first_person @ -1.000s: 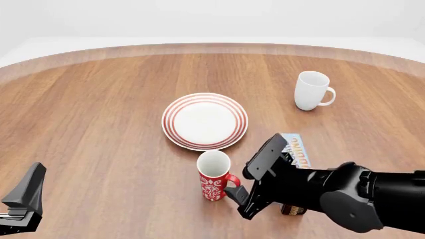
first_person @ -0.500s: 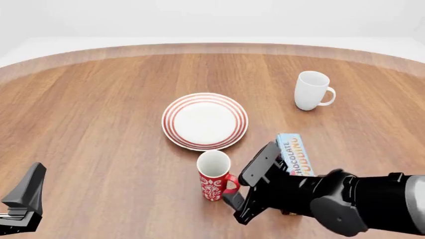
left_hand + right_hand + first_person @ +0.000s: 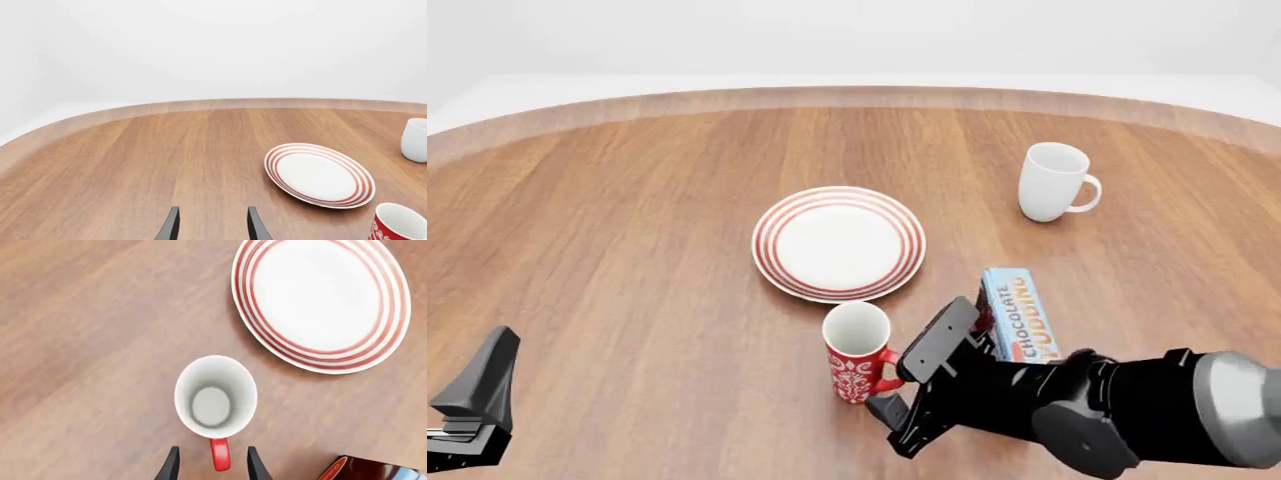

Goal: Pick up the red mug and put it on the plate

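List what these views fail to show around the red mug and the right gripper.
- Red mug handle: front view, partly covered by the right gripper; finger contact unclear.
- Mug's floral side: right wrist view sees only its top.
- Chocolate pudding box: near end behind the right arm.
- Left gripper: fingers cut off by the frame edge.

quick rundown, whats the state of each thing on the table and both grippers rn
red mug: upright on the table, empty, handle between the right gripper's jaws, not yet gripped
plate: flat, bare
white mug: upright, off to the far right
chocolate pudding box: lying flat
right gripper: open, jaws either side of the red handle
left gripper: open, holding nothing
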`<control>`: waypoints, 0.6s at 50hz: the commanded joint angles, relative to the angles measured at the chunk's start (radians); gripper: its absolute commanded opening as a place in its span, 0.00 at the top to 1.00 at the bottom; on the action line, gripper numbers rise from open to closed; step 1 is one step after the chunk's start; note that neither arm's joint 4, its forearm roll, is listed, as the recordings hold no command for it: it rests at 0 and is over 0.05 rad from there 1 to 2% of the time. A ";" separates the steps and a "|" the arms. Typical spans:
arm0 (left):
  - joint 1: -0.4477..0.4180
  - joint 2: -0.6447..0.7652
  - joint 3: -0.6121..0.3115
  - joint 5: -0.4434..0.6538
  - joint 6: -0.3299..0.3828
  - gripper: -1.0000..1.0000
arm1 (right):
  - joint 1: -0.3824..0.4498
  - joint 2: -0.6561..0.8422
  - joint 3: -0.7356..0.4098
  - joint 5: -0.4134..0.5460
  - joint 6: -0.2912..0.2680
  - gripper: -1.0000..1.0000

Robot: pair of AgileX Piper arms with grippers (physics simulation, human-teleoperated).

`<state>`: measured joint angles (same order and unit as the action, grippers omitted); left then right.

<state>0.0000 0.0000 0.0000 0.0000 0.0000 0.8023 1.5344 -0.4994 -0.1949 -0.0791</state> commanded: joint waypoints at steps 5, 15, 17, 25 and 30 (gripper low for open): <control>0.000 0.000 0.000 0.000 0.000 0.00 | -0.001 0.010 0.005 -0.016 0.006 0.00; 0.000 0.000 0.000 0.000 0.000 0.00 | -0.007 0.003 0.011 -0.020 0.002 1.00; 0.000 0.000 0.000 0.000 0.000 0.00 | -0.013 0.006 0.012 -0.023 -0.002 1.00; 0.000 0.000 0.000 0.000 0.000 0.00 | -0.012 0.000 0.016 -0.026 0.003 1.00; 0.000 0.000 0.000 0.000 0.000 0.00 | -0.014 -0.012 0.014 -0.022 -0.005 1.00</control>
<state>0.0000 0.0000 0.0000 0.0000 0.0000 0.7915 1.5337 -0.4880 -0.2179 -0.0814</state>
